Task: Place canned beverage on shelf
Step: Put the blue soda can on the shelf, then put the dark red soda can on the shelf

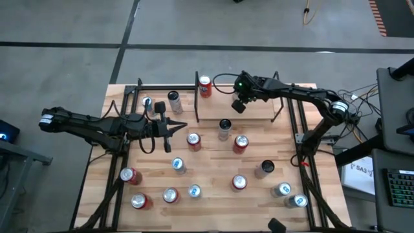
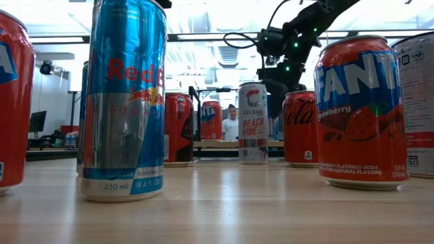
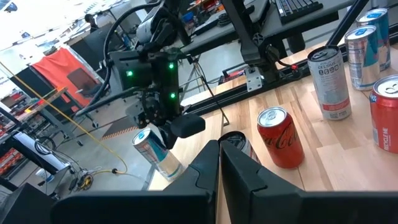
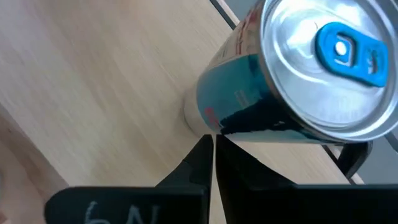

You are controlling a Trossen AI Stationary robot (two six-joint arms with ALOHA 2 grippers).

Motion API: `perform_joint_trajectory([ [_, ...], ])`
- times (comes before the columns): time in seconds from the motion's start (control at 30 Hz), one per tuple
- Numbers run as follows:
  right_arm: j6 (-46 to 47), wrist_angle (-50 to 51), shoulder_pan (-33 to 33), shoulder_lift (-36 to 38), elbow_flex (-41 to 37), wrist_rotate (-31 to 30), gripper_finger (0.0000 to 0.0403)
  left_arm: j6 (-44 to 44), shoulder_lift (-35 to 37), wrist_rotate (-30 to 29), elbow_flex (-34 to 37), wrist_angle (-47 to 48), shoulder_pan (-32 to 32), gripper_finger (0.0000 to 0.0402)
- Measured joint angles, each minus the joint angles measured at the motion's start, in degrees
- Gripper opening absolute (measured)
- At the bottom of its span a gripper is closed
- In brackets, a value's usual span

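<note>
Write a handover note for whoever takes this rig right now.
Left gripper: shut, empty, over the table's left side.
Right gripper: shut, empty, over the shelf, tips beside the blue can.
Blue can: appears to be on the shelf, not gripped; upright or leaning is unclear.
Done: that can looks delivered; a red can sits at the shelf's corner.
Left: back the right arm off; other cans wait on the table.

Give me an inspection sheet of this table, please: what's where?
Surface: wooden table, no spills seen.
Job's things: shelf at the far edge; blue-silver can resting on it; red can at its corner.
Clutter: many upright cans spread around.
Grippers: right gripper shut above the shelf, not around the can; left gripper shut, mid-table.
Cables: black loop on the right arm.
Surroundings: person beyond the table; keyboard alongside.
</note>
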State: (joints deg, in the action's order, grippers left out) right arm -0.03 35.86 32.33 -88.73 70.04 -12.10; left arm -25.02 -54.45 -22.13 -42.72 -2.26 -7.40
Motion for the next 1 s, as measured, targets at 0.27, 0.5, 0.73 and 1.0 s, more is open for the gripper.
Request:
perform_joint_trajectory([
  [0.27, 0.51, -0.96, -0.04, 0.13, 0.00, 2.64, 0.0009, -0.02, -0.01, 0.00, 0.00, 0.26, -0.01, 0.0000],
  [0.5, 0.08, -7.99, -0.03, -1.32, 0.00, 0.22, 0.0009, -0.02, -0.01, 0.00, 0.00, 0.22, -0.01, 0.0000],
  [0.73, 0.66, -7.80, -0.85, -0.68, -0.04, 0.49, 0.0009, -0.02, -0.01, 0.00, 0.00, 0.30, -0.02, 0.0000],
  [1.0, 0.85, -10.77, -7.41, 4.77, -1.52, 0.48, 0.0009, 0.48, -0.01, -0.01, 0.00, 1.93, -0.01, 0.0000],
])
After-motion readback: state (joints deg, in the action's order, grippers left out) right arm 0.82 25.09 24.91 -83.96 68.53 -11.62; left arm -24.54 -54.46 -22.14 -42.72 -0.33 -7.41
